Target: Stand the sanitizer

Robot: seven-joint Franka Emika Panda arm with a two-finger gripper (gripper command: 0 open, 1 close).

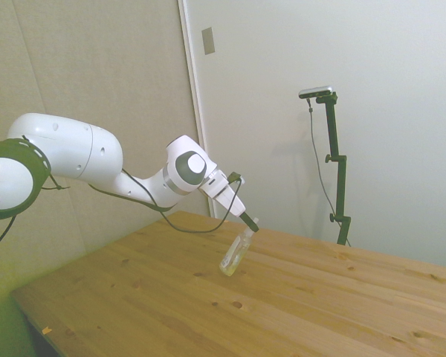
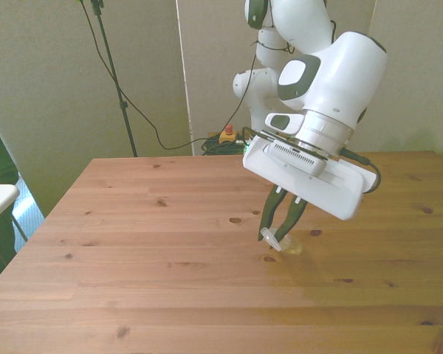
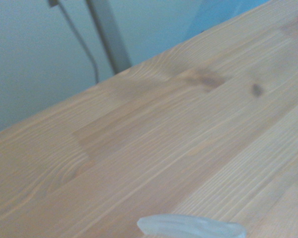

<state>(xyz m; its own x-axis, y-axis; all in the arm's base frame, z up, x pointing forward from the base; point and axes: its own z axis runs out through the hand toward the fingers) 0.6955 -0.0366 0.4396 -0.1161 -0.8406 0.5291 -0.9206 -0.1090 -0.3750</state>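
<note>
The wooden table fills the lower part of the side view and the front view, and its pale boards with dark knots are seen also in the wrist view. The white arm reaches over the table from the left of the side view, and its wrist bends down toward the boards. In the front view the wide white body of the hand hangs over the middle of the table, a little toward the front view's right. The gripper points downward and its two dark fingers come close together at their tips, closed on the top end of the sanitizer, near its nozzle. The sanitizer is a slim clear bottle with pale yellowish liquid in its lower part. Its long axis is tilted, not upright and not flat: in the side view the top end points up and to the right, into the gripper, and the bottom end points down and to the left. The bottom end is at the table surface or just above it; I cannot tell if it touches. In the wrist view only a blurred pale edge of the bottle is visible over the wood.
</note>
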